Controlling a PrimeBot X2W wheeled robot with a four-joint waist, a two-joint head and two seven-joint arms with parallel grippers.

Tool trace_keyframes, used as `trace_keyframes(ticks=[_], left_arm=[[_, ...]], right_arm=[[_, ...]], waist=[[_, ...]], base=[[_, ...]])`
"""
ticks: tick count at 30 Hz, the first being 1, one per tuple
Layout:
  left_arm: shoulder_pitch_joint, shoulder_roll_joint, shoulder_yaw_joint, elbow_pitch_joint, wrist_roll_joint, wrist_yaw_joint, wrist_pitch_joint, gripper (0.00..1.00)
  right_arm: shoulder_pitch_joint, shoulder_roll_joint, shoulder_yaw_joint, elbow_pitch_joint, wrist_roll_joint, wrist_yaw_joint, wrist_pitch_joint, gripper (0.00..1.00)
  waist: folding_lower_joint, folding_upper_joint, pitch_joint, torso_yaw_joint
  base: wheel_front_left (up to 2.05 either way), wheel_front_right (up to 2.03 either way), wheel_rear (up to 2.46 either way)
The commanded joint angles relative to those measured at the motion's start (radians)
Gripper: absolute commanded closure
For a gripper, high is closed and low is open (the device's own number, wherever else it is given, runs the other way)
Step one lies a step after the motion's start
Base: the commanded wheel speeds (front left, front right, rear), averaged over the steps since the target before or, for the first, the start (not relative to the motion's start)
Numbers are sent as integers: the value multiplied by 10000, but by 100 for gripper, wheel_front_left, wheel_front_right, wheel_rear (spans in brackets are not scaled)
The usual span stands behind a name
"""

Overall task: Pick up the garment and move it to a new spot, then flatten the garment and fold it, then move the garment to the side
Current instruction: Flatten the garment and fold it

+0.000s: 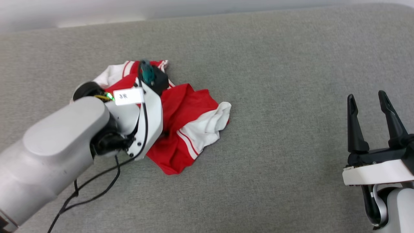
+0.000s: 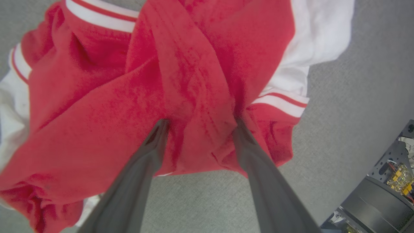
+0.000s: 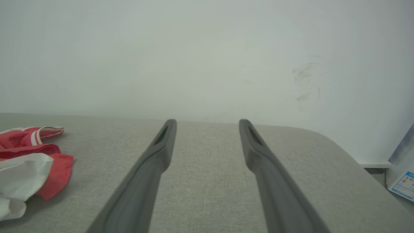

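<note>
Pickup step I'd say, the left gripper (image 2: 199, 121) is about to grab the garment (image 1: 194, 129)
It sits crumpled left of centre on the grey woven surface (image 1: 275, 64): soft red knit, white sleeves, striped trim. Jaws spread wide astride a red ridge, nothing pinched yet, so next they need to close on that fold. The right gripper (image 1: 367, 95), lower right, is open and empty

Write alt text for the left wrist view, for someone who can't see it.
The left gripper, its two dark fingers open, meets a raised fold of a crumpled red jersey T-shirt with white, stripe-trimmed sleeves. The shirt lies on a grey fabric surface.
</note>
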Motion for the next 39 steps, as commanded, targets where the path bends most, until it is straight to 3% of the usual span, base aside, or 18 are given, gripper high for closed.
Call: trace_keyframes(ticks=[1,10,11,12,22,25,33,39], left_arm=[[252,-113,-135,244,134,-69,251,0],[1728,-748,-567,1179,759,-330,830,0],[1779,-825,-571,1195,847,-338,647,61],[1774,-894,-575,1169,853,-342,486,100],[145,-562,205,-73,647,-319,-1531,100],[-130,-731,393,-581,575,-322,-2066,100],[-456,-1942,46,-1162,907,-321,-2997,100],[219,-3117,-338,-398,1603,-322,-3014,100]], right_arm=[[-136,3,-1,-19,16,-3,-19,0],[-321,107,-99,-2,31,-3,-20,0],[-326,121,-115,13,27,-5,-20,0],[-336,128,-129,27,16,-3,-19,0],[-148,172,-294,27,-67,-3,-19,0],[-103,200,-317,18,-65,-3,-19,0],[-298,131,-336,-69,-21,-5,-19,0],[-394,170,-378,-143,-7,-3,-20,0]], waist=[[0,0,218,-159],[0,0,534,-365],[0,0,527,-360],[0,0,511,-344],[0,0,106,-54],[0,0,33,9],[0,0,154,-31],[0,0,439,-184]], base=[[0,0,0],[0,0,0],[0,0,0],[0,0,0],[0,0,0],[0,0,0],[0,0,0],[0,0,0]])
